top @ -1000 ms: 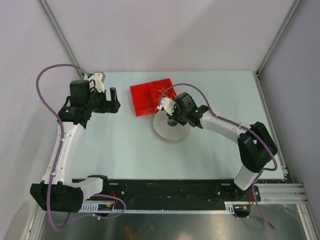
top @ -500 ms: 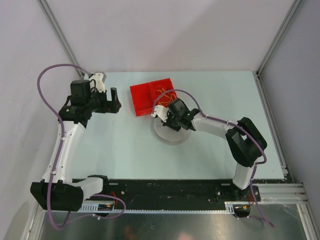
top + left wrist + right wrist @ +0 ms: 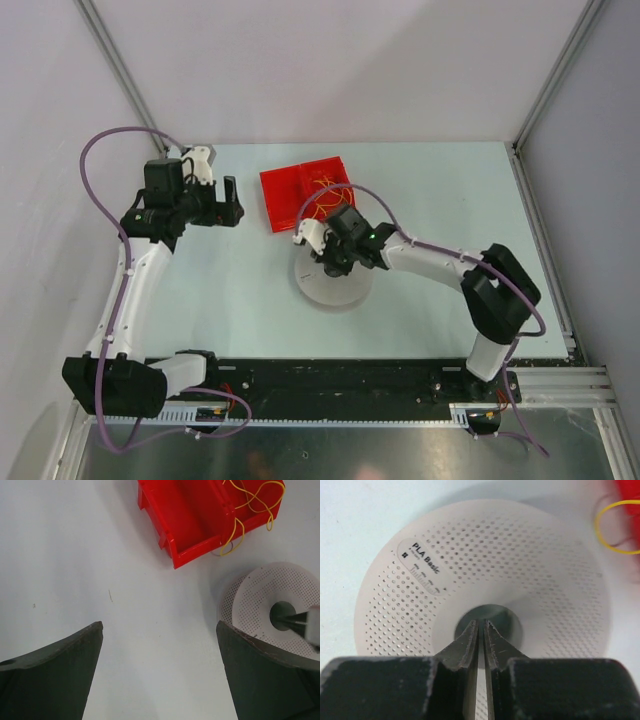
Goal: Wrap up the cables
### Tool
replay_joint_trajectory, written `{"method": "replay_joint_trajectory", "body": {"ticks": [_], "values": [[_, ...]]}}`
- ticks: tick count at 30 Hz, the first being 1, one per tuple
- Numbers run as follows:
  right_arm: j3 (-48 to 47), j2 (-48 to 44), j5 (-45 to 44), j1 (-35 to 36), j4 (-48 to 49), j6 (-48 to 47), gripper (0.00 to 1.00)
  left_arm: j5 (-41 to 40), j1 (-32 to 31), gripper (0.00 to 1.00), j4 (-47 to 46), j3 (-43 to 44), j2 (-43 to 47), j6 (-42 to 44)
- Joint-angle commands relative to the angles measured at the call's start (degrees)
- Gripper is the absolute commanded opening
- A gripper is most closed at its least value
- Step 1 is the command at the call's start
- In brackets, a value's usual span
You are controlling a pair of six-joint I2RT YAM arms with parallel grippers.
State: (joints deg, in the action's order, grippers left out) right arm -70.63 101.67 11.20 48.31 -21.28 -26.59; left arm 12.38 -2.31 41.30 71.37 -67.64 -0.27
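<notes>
The thin yellow wire (image 3: pixel 326 189) lies tangled in the right compartment of a red bin (image 3: pixel 287 197); it also shows in the left wrist view (image 3: pixel 246 507) and at the right wrist view's top right edge (image 3: pixel 615 530). A white perforated spool (image 3: pixel 325 291) lies flat on the table just in front of the bin (image 3: pixel 192 515). My right gripper (image 3: pixel 335 265) is shut, its tips (image 3: pixel 480 626) pushed into the hole at the middle of the spool (image 3: pixel 485 555). My left gripper (image 3: pixel 232 200) is open and empty, hovering left of the bin (image 3: pixel 160 630).
The pale table (image 3: pixel 240 290) is walled by white panels at the back and sides. Purple arm cords loop over both arms. A black rail (image 3: pixel 340 380) runs along the near edge.
My right gripper has moved left and toward the near edge with its tips in the spool's hole, and the spool has slid with it, away from the bin. The left arm has barely moved.
</notes>
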Motion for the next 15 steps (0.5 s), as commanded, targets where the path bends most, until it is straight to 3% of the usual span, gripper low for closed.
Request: {"method": "replay_joint_trajectory", "body": {"ticks": [1, 9, 15], "values": [[-4.5, -7.9, 0.2, -4.9, 4.0, 2.7, 0.15, 4.5, 0.4, 0.99, -0.3, 1.3, 1.0, 4.9], [-12.2, -10.3, 9.7, -19.5, 6.7, 14.0, 0.25, 15.5, -0.7, 0.99, -0.7, 8.2, -2.5, 16.0], [-13.7, -8.5, 13.8, -28.2, 7.2, 23.1, 0.29, 17.0, -10.1, 0.99, -0.7, 18.4, -13.0, 25.5]]}}
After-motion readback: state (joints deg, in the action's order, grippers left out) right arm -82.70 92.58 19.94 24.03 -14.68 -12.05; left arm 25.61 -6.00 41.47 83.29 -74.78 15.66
